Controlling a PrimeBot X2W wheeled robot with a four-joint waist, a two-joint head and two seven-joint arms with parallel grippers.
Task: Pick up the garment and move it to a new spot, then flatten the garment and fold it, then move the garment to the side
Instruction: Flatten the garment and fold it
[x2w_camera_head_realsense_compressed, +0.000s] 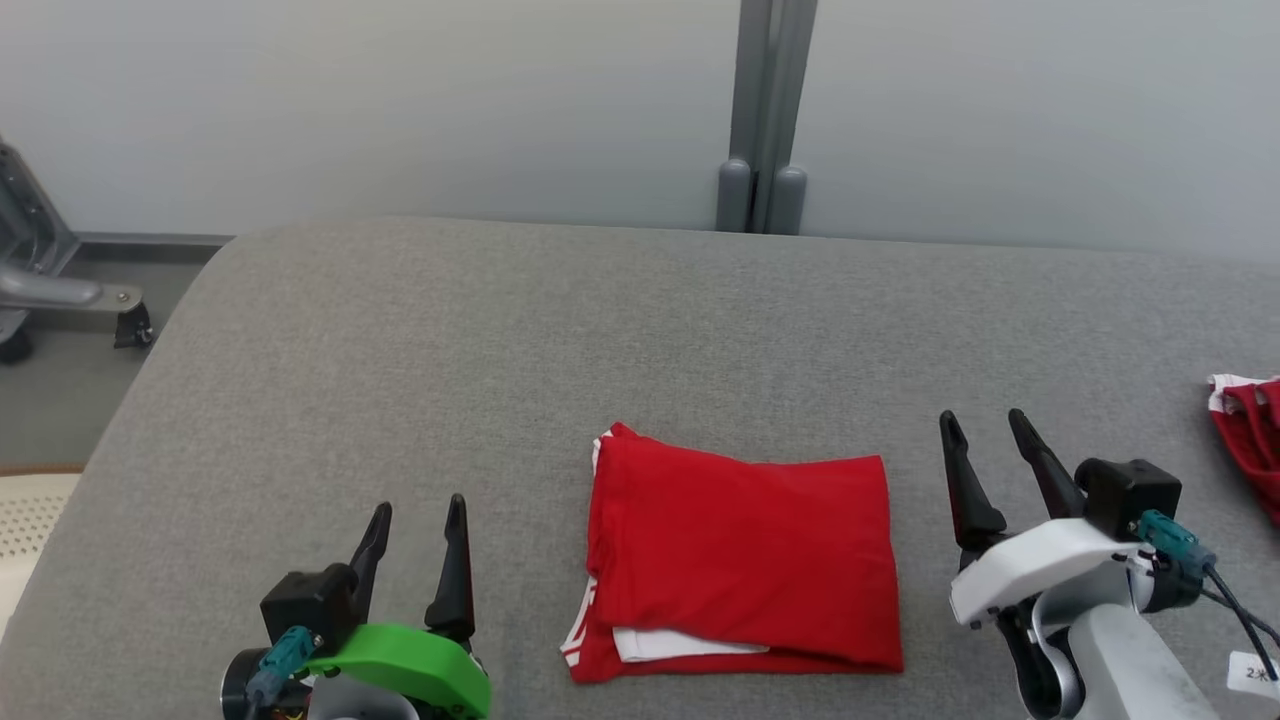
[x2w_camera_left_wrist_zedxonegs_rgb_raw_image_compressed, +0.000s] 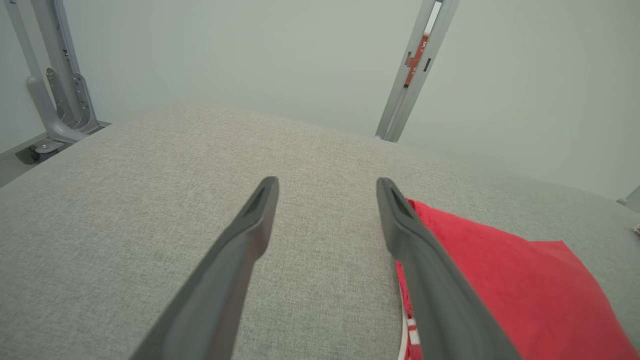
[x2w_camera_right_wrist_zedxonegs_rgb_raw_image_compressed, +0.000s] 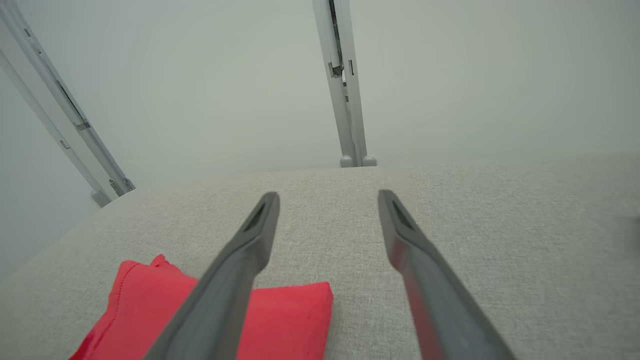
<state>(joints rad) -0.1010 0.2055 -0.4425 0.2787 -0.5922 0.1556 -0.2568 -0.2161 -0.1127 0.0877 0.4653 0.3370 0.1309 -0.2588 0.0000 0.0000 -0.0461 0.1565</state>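
Note:
A red garment (x2w_camera_head_realsense_compressed: 740, 560) with white trim lies folded into a flat rectangle on the grey table (x2w_camera_head_realsense_compressed: 450, 340), near the front edge at the centre. My left gripper (x2w_camera_head_realsense_compressed: 418, 515) hovers open to the garment's left, nothing between its fingers. To the garment's right, my right gripper (x2w_camera_head_realsense_compressed: 985, 425) is also open and empty. In the left wrist view the garment (x2w_camera_left_wrist_zedxonegs_rgb_raw_image_compressed: 500, 285) lies to the right of the open left gripper (x2w_camera_left_wrist_zedxonegs_rgb_raw_image_compressed: 327, 185). The right wrist view shows the garment (x2w_camera_right_wrist_zedxonegs_rgb_raw_image_compressed: 285, 315) at lower left, partly behind one finger of the open right gripper (x2w_camera_right_wrist_zedxonegs_rgb_raw_image_compressed: 327, 197).
Another red and white piece of cloth (x2w_camera_head_realsense_compressed: 1250, 430) lies at the table's right edge. A grey post (x2w_camera_head_realsense_compressed: 765, 120) stands against the pale wall behind the table. A metal frame on a castor (x2w_camera_head_realsense_compressed: 60, 280) stands on the floor at the left.

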